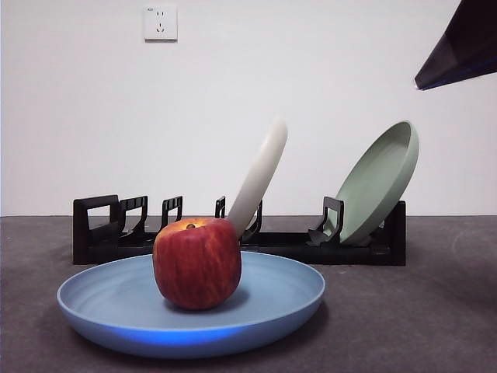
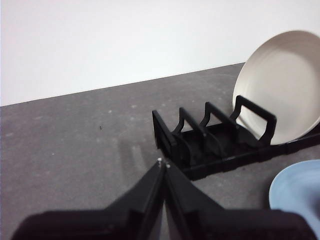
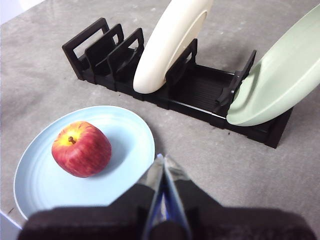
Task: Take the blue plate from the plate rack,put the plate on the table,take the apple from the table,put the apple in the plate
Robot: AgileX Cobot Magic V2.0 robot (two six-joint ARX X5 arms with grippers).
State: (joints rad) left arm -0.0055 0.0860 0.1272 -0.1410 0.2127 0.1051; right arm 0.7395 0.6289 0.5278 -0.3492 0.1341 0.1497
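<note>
The blue plate (image 1: 272,299) lies flat on the dark grey table (image 1: 419,311) in front of the plate rack (image 1: 279,245). The red apple (image 1: 196,263) sits upright in the plate, near its middle. The right wrist view shows the apple (image 3: 81,148) in the plate (image 3: 127,145), with my right gripper (image 3: 163,159) shut and empty, raised beside the plate's rim. My left gripper (image 2: 163,162) is shut and empty, off the rack's (image 2: 210,145) handle end; a sliver of the plate (image 2: 297,192) shows there.
A cream-white plate (image 1: 260,175) leans in the rack's middle slot and a sage-green plate (image 1: 380,183) leans at its right end. A black arm tip (image 1: 462,47) shows at the top right corner. A wall socket (image 1: 160,22) is on the white wall behind.
</note>
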